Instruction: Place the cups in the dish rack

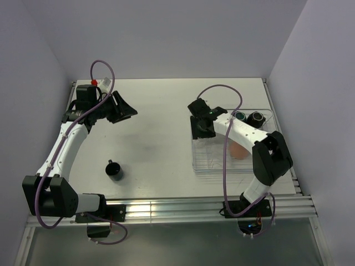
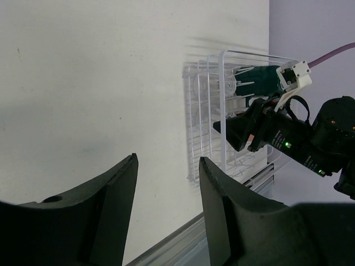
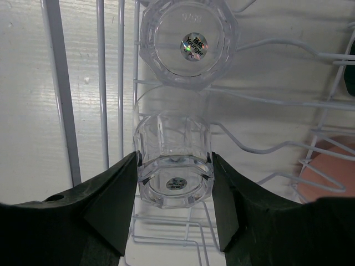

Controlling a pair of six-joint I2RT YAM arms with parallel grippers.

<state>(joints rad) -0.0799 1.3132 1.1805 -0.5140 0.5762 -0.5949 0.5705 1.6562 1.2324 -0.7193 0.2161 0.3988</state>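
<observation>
We bend our right arm (image 1: 244,133) over the dish rack (image 1: 211,162), right gripper (image 3: 173,160) clamping a glass tumbler (image 3: 173,180) among its prongs; left arm (image 1: 64,147) stretches far-left, left gripper (image 2: 166,166) agape; black mug (image 1: 115,170) on the table (image 1: 161,111)

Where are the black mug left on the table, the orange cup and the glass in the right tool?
black mug (image 1: 115,171), top view, its body
orange cup (image 1: 239,150), top view, its side
glass (image 3: 174,166), right wrist view, its clear side
</observation>
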